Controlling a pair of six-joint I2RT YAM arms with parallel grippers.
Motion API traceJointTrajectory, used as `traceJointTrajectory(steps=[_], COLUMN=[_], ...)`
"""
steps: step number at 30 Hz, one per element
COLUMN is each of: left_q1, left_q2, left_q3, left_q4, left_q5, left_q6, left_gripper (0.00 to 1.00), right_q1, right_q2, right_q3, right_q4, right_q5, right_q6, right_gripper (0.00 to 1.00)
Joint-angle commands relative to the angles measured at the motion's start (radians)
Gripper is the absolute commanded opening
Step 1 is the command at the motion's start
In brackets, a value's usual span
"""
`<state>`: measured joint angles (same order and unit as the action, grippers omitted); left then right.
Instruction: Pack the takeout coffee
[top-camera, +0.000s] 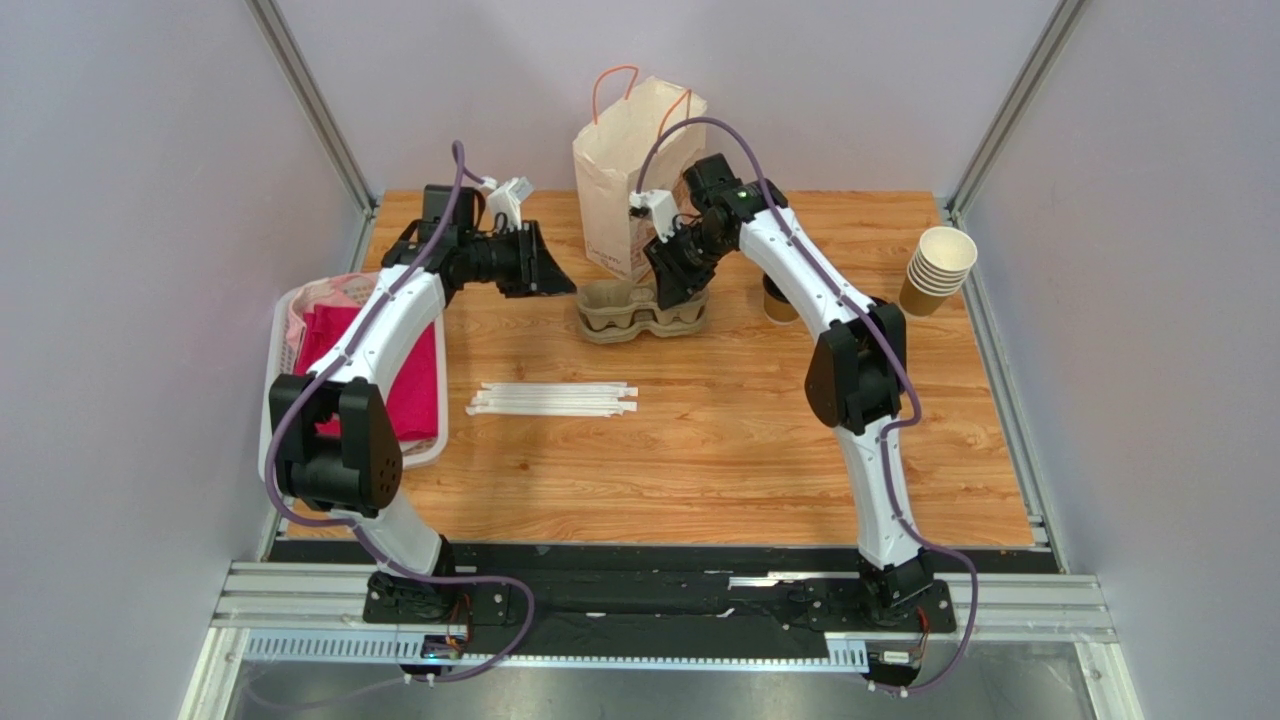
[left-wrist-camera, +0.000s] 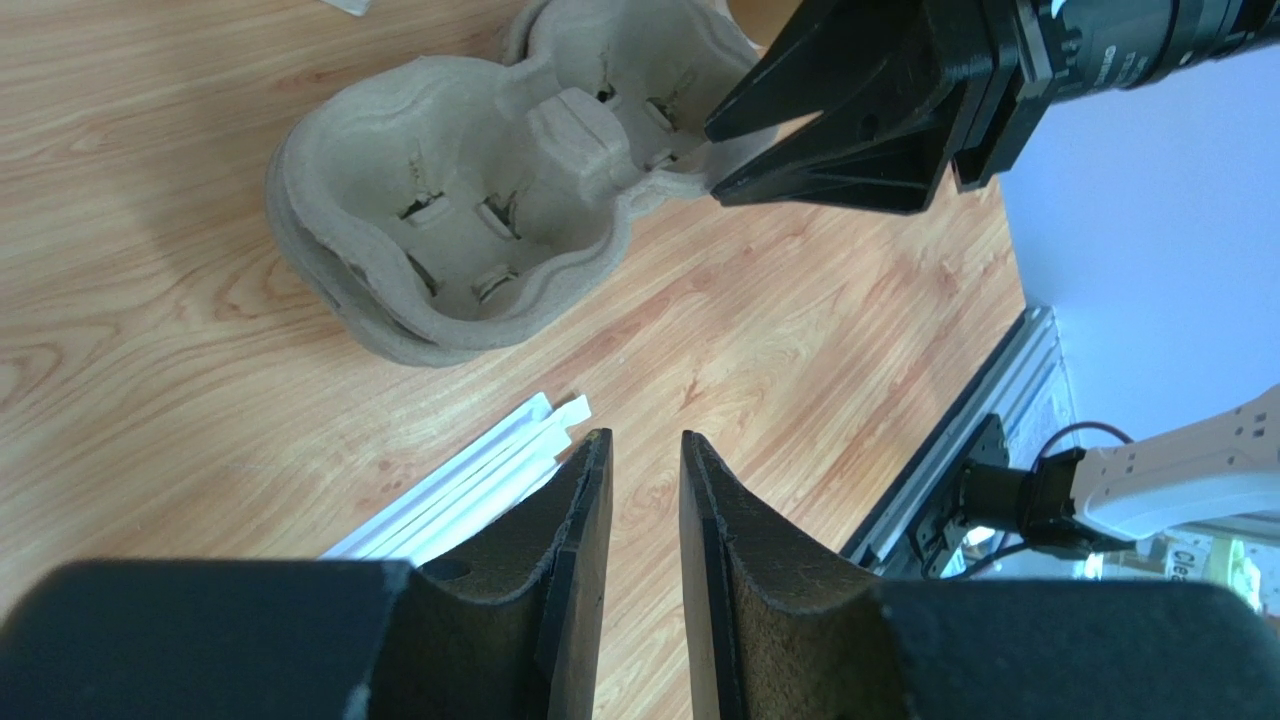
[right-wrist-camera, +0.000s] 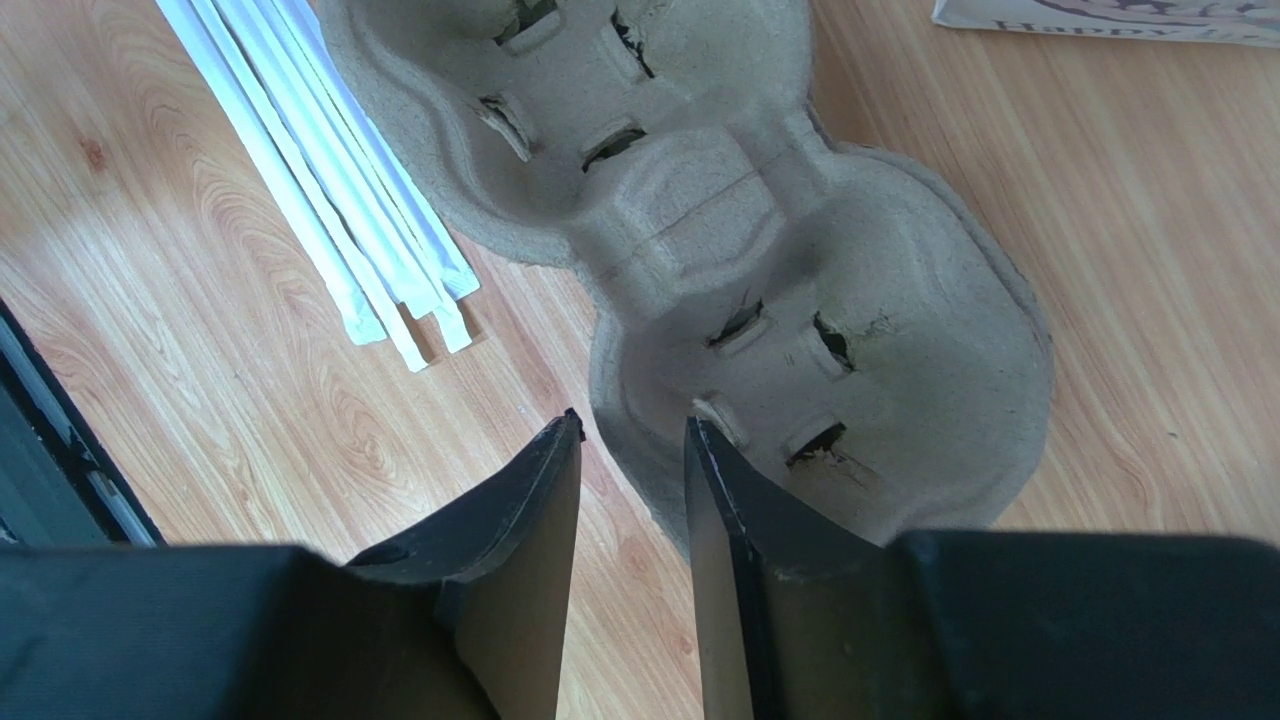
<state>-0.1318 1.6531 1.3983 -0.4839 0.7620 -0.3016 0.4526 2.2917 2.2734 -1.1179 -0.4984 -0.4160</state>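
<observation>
The takeout coffee (top-camera: 778, 302), a tan-brown cup, stands on the table right of centre, mostly hidden behind my right arm. An empty two-well pulp cup carrier (top-camera: 639, 315) sits in front of a paper bag (top-camera: 628, 165) with orange handles. My right gripper (top-camera: 672, 288) hangs over the carrier's right well (right-wrist-camera: 902, 330). Its jaws (right-wrist-camera: 634, 423) are slightly apart, astride the rim, with one finger over the well and one outside. My left gripper (top-camera: 550, 279) hovers just left of the carrier (left-wrist-camera: 451, 225). Its jaws (left-wrist-camera: 646, 438) are slightly apart and empty.
Several white wrapped straws (top-camera: 552, 399) lie in front of the carrier. A stack of lidless cream cups (top-camera: 939, 270) stands at the right edge. A white bin (top-camera: 283, 348) with pink cloth sits at the left edge. Walls enclose three sides.
</observation>
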Motion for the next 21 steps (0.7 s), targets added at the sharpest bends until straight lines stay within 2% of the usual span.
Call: traceJointTrajectory(steps=[1,6,9,13,15,18,21], left_q1=[0.015,0.017,0.018,0.020,0.021,0.023,0.024], left_q2=[-0.033,-0.036,-0.036,-0.038,-0.041,-0.044,-0.055], left_q3=[-0.004,-0.012,-0.012,-0.010,-0.010,-0.012,-0.012], left_q4=[0.041,0.038,0.039,0.038,0.037,0.038,0.038], left_q5=[0.028,0.026,0.025,0.023,0.023,0.026,0.025], left_q6=[-0.024,-0.019,-0.018,-0.016,-0.016,-0.016,-0.013], left_gripper=[0.31,0.31,0.31,0.31,0.31,0.31,0.31], right_q1=[0.018,0.021,0.021,0.021,0.021,0.021,0.024], right_q2=[0.014,0.020,0.026,0.028,0.025,0.022,0.018], right_q3=[0.038,0.038,0.043,0.049,0.058,0.067,0.078], right_q4=[0.001,-0.002,0.003,0.001,0.001,0.000,0.003], right_q5=[0.003,0.006,0.015,0.017,0.012,0.012,0.014], right_q6=[-0.030,-0.032,-0.033,-0.032,-0.026,-0.026,-0.020], right_gripper=[0.35,0.40,0.31,0.13,0.10,0.00,0.00])
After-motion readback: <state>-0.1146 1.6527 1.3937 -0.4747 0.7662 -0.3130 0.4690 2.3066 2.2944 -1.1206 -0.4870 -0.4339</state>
